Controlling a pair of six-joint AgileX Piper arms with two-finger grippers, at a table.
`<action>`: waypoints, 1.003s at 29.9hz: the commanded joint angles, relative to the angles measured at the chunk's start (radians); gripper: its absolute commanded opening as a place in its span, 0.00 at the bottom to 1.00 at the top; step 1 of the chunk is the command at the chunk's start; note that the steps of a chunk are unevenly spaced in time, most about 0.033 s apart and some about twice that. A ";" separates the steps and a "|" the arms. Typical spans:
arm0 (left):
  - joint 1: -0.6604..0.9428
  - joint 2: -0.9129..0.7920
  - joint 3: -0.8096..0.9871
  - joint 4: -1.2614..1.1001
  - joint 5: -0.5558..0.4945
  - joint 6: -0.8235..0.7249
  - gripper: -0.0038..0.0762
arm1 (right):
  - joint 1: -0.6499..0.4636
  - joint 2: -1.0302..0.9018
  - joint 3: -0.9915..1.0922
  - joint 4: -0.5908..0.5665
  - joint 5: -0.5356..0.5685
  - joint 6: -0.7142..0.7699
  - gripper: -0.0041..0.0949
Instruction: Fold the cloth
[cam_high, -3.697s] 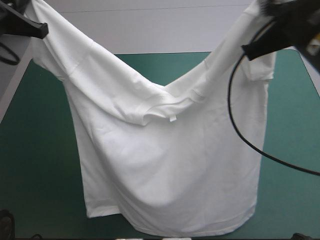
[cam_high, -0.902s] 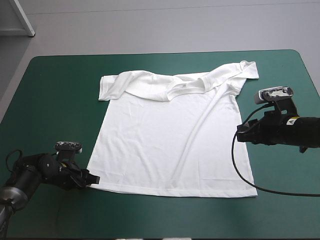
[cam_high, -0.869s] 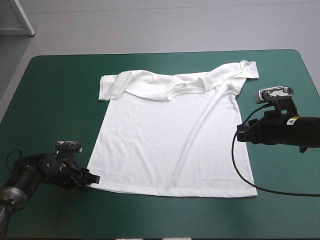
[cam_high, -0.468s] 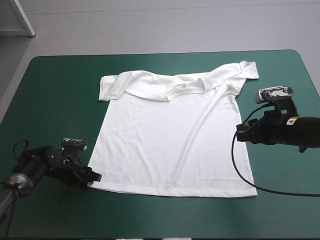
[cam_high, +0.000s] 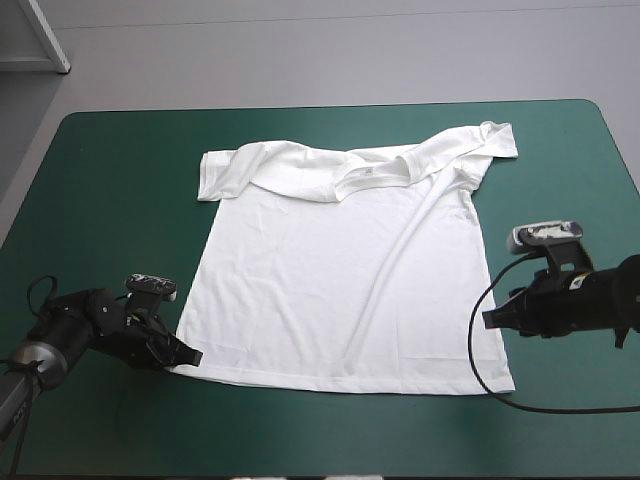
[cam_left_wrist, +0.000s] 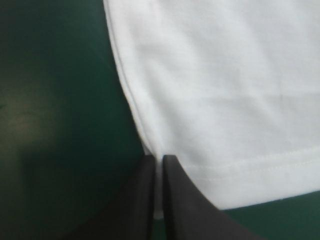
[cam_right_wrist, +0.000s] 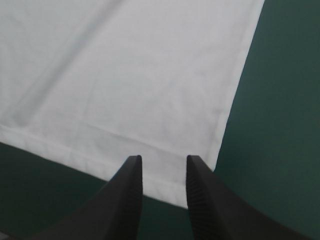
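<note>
The white T-shirt (cam_high: 340, 270) lies spread flat on the teal-green cover (cam_high: 100, 200), collar toward the far edge and one long crease running down its right half. My left gripper (cam_high: 190, 356) sits low at the near-left hem corner. In the left wrist view the left gripper (cam_left_wrist: 157, 159) is all but shut, with the T-shirt's (cam_left_wrist: 225, 100) hem corner pinched between the fingers. My right gripper (cam_high: 488, 318) hovers at the shirt's right side, close to the hem. In the right wrist view the right gripper (cam_right_wrist: 163, 159) stands open over the near-right corner of the T-shirt (cam_right_wrist: 125, 75).
Bands of bare teal-green cover (cam_high: 570, 180) flank the shirt on both sides, and a narrower strip runs along the near edge. The sleeves are bunched and stretched outward from the collar (cam_high: 370, 172).
Earlier the shirt hung lifted between both arms; now it lies flat. Just before, the right gripper slid toward the near edge along the shirt's side. The left gripper stayed at the hem corner.
</note>
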 joint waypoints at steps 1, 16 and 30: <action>-0.008 0.017 0.014 -0.053 0.022 -0.003 0.07 | -0.002 -0.017 0.106 0.006 -0.022 -0.003 0.35; -0.008 0.017 0.014 -0.137 -0.038 0.031 0.07 | -0.002 -0.001 0.373 -0.056 -0.257 -0.006 0.59; -0.008 0.017 0.014 -0.137 -0.045 0.031 0.07 | -0.002 0.239 0.401 0.065 -0.264 -0.103 0.39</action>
